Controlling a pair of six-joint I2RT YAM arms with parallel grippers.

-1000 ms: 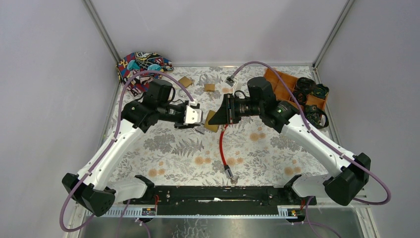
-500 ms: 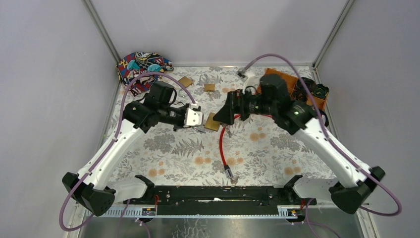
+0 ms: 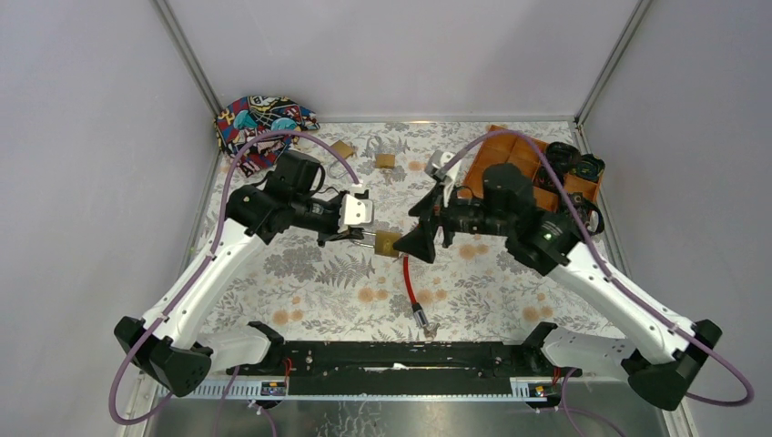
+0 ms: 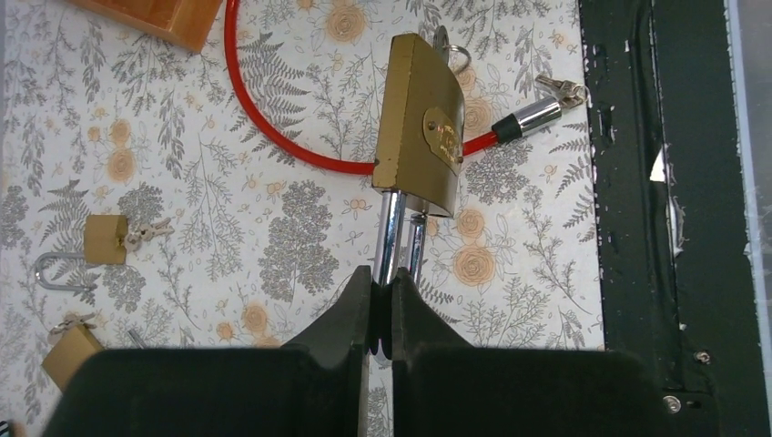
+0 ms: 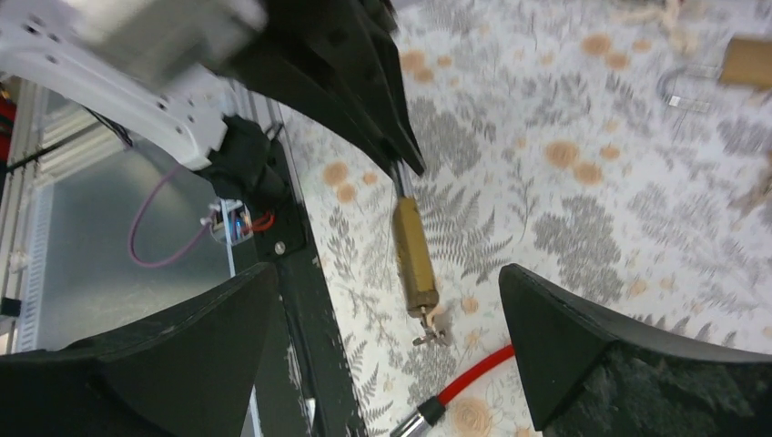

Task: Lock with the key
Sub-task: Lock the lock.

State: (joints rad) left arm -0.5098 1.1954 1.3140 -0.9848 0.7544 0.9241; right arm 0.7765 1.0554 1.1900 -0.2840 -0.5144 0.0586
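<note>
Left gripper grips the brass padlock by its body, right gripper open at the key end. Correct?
No: the left gripper pinches the padlock by its shackle, not its body, as the left wrist view shows. The right gripper is open at the key end.

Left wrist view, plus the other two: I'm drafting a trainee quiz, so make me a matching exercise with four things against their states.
Things
1. large padlock
2. red cable
3. right gripper
4. small padlock

States
A. open wide
B. lying loose on the table, keys beside it
C. held by its shackle in the shut left gripper
D. curving across the table

Pairs: 1-C, 2-D, 3-A, 4-B
</note>
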